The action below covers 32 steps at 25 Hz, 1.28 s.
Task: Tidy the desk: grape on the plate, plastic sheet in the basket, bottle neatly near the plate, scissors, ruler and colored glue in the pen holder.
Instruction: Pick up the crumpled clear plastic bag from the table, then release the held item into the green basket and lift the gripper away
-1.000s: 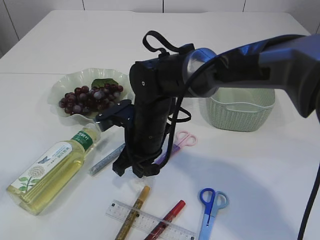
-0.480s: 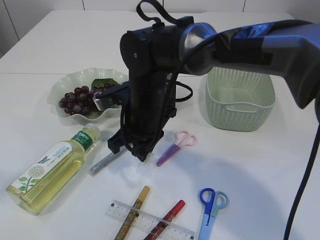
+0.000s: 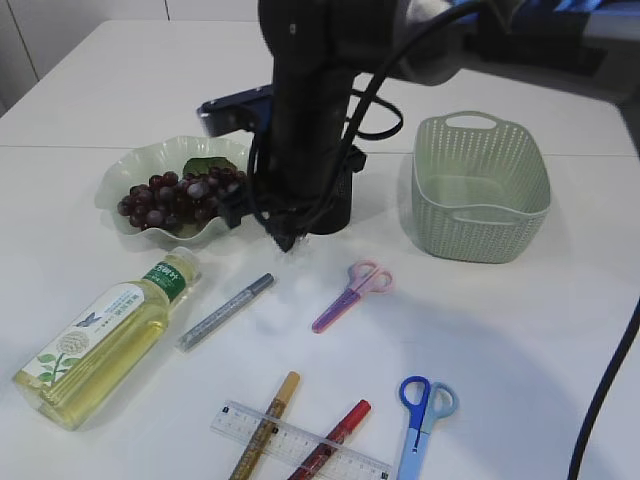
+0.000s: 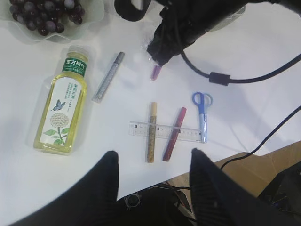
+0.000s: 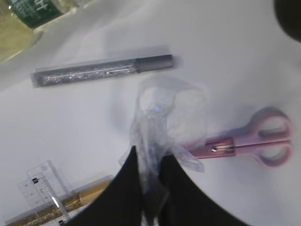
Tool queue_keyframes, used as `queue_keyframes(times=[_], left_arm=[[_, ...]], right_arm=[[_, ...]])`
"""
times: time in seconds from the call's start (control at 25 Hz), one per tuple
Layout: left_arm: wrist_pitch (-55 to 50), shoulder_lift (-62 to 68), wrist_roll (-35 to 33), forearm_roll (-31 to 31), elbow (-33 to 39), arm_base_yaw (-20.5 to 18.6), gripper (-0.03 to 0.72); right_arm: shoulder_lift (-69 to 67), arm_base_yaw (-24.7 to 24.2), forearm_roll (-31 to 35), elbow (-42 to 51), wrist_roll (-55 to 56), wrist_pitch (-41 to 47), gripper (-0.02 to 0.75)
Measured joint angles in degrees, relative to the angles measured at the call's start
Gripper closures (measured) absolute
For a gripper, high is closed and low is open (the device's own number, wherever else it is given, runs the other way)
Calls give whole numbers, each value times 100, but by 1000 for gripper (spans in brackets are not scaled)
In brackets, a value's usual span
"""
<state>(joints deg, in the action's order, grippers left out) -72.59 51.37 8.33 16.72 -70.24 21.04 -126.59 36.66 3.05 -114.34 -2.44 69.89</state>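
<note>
Right gripper (image 5: 149, 186) is pinched nearly closed on the clear plastic sheet (image 5: 162, 120), holding it in the air over the middle of the desk (image 3: 520, 340), above the pink scissors (image 3: 352, 294) and silver glue pen (image 3: 225, 311). Left gripper (image 4: 153, 162) hangs with its jaws about half apart and nothing between them, above the ruler (image 4: 167, 132) at the front edge. Grapes (image 3: 180, 196) sit on the plate (image 3: 125, 172) toward the back-left, basket (image 3: 482, 190) back-right, bottle (image 3: 105, 340) lying front-left.
</note>
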Motion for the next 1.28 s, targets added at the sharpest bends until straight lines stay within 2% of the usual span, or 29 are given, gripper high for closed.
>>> queue_keyframes(times=[0.72, 0.96, 1.28], left_arm=[[0, 0, 0, -204, 0, 0, 327], [0, 0, 0, -213, 0, 0, 327], [0, 0, 0, -213, 0, 0, 327]], right_arm=[[715, -2335, -402, -13, 193, 92, 691], [715, -2735, -561, -13, 203, 92, 692], [641, -2774, -570, -13, 276, 101, 684]])
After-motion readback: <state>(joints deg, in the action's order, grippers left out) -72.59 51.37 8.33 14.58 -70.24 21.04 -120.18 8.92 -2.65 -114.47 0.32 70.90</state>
